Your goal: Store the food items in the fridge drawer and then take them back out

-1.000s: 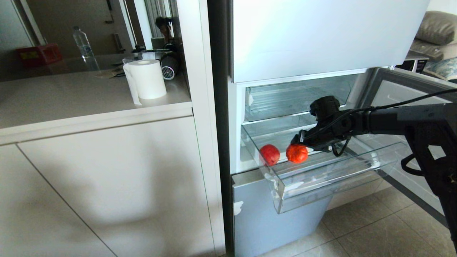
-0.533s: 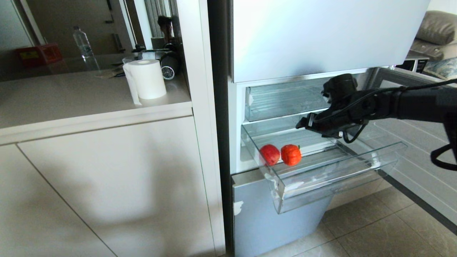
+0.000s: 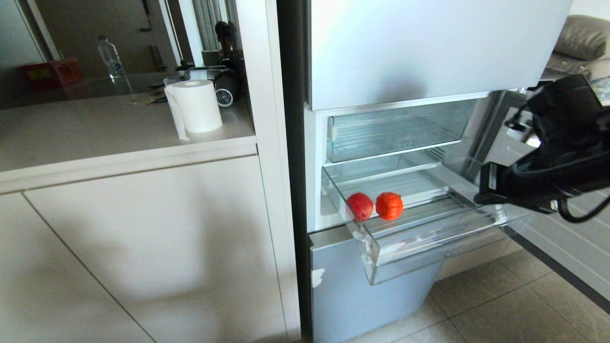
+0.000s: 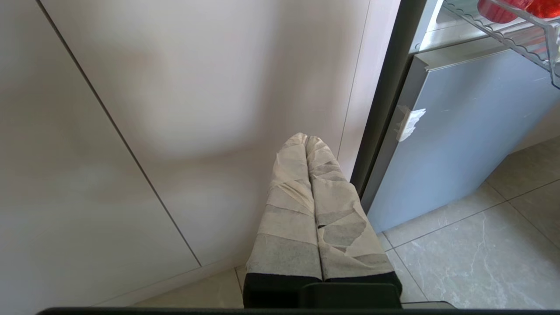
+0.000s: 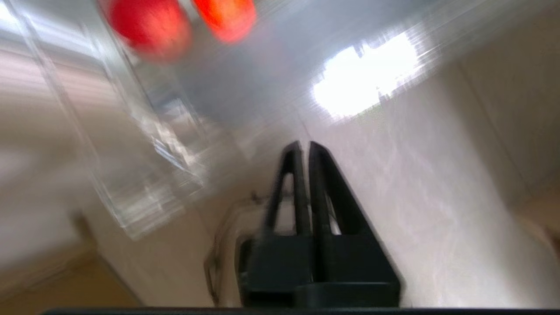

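Moved: right gripper (image 5: 305, 146) has pulled back out of the fridge drawer (image 3: 429, 238) to its right end, letting go of the pumpkin-like piece (image 3: 389, 206), which now lies in the drawer.
Right gripper: empty, its fingers pressed together; in the head view (image 3: 486, 183) it hangs above the drawer's right end, well apart from the food.
Left gripper (image 4: 307, 140): parked low beside the white cabinet (image 4: 175, 109), its taped fingers together with nothing between them.
Food: the pumpkin-like piece and the apple-like piece (image 3: 360, 206) lie side by side at the drawer's left end, the apple-like one nearer the left wall, just beside each other; whether they touch I cannot tell.
Drawer: pulled out of the fridge, below the shallower upper drawer (image 3: 391, 133), which stands pushed in.
Fridge door (image 3: 562, 238): swung open to the right.
Counter (image 3: 95, 138): a paper roll (image 3: 194, 105) stands near its right edge, a water bottle (image 3: 110, 56) farther back.
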Controlling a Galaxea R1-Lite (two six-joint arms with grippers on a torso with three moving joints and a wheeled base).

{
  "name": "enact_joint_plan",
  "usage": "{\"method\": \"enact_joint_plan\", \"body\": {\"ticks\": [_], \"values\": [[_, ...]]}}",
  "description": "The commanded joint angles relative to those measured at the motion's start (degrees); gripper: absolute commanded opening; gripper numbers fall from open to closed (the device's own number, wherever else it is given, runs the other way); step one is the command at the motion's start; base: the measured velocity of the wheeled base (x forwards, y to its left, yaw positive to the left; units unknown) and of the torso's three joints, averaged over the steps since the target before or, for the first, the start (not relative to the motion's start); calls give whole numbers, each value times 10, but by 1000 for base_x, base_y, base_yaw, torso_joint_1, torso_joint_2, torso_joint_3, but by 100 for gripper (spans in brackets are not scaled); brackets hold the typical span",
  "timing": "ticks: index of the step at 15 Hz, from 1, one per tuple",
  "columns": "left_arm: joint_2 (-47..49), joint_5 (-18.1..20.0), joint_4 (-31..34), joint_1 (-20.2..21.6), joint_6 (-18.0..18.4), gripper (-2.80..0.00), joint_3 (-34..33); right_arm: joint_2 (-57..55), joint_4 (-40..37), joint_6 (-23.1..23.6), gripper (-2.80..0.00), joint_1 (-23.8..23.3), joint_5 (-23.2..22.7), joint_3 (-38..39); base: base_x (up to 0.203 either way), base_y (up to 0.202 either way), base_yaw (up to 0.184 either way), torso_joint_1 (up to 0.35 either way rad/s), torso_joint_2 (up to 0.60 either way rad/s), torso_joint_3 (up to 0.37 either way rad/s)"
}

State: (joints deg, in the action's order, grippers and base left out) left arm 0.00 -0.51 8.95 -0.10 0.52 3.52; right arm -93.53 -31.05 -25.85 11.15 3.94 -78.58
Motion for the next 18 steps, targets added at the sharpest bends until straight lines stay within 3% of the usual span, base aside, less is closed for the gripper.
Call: {"method": "enact_joint_plan", "body": {"ticks": [1,3,9,13,18], "values": [[1,0,0,0,0,-280,0,105,-4,1,-280,-1,-1,120,0,0,0,0,0,0],[1,0,0,0,0,-280,0,116,-5,11,-280,-2,-3,176,0,0,0,0,0,0],[1,0,0,0,0,-280,0,-13,69,33,-280,-2,-34,179,0,0,0,0,0,0],[1,0,0,0,0,-280,0,-109,137,44,-280,-1,-45,132,0,0,0,0,0,0],[1,0,0,0,0,-280,0,-151,198,35,-280,0,-53,67,0,0,0,0,0,0]]}}
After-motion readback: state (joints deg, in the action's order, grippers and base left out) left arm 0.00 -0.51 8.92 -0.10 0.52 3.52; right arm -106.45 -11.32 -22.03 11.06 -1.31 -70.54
